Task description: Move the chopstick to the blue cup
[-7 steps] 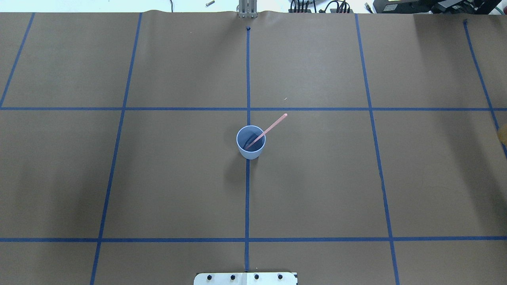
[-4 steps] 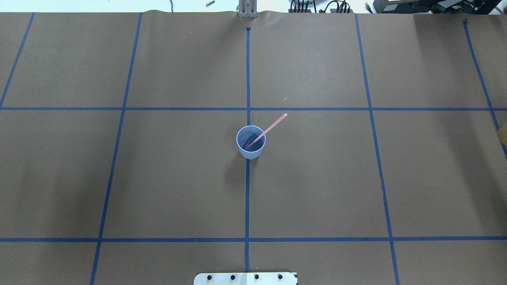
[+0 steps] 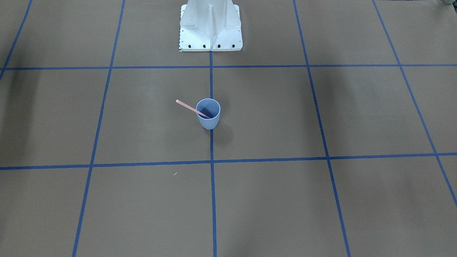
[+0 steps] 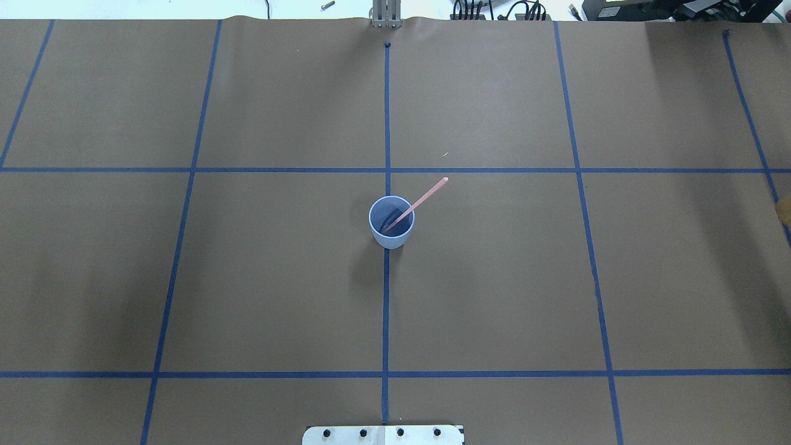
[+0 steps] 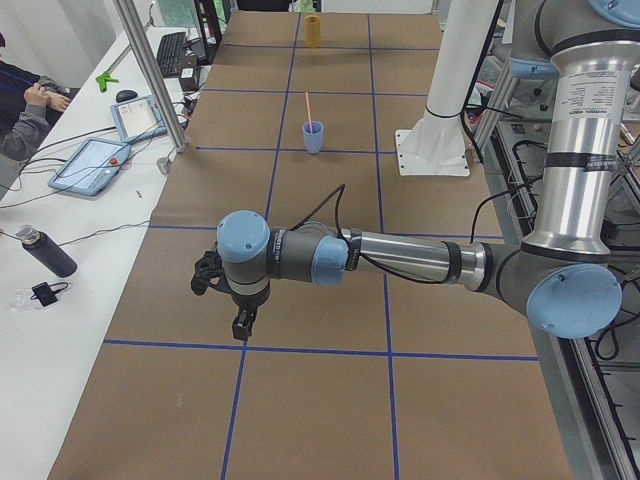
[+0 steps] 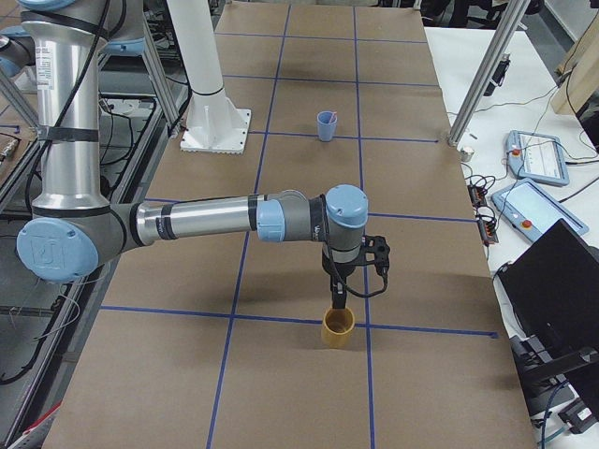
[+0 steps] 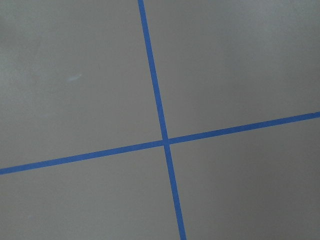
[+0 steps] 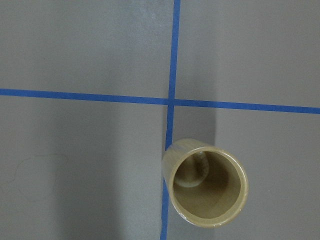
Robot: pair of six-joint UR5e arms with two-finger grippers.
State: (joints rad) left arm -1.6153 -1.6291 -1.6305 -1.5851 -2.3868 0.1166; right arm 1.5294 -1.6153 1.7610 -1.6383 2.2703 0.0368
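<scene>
The blue cup (image 4: 390, 240) stands upright at the table's centre on the middle tape line, also in the front view (image 3: 208, 123) and in the left side view (image 5: 313, 140). The pale pink chopstick (image 4: 426, 198) stands in it, lower end inside, leaning over the rim toward the far right; it also shows in the front view (image 3: 187, 105). My left gripper (image 5: 240, 325) hangs over bare table far from the cup. My right gripper (image 6: 339, 297) hangs just above a tan cup (image 6: 338, 326). Both show only in side views, so I cannot tell if they are open or shut.
The tan cup (image 8: 206, 186) is upright and holds nothing, by a tape crossing at the table's right end. The robot's white base (image 3: 210, 25) stands at the near edge. Tablets and a bottle (image 5: 45, 252) lie on the side bench.
</scene>
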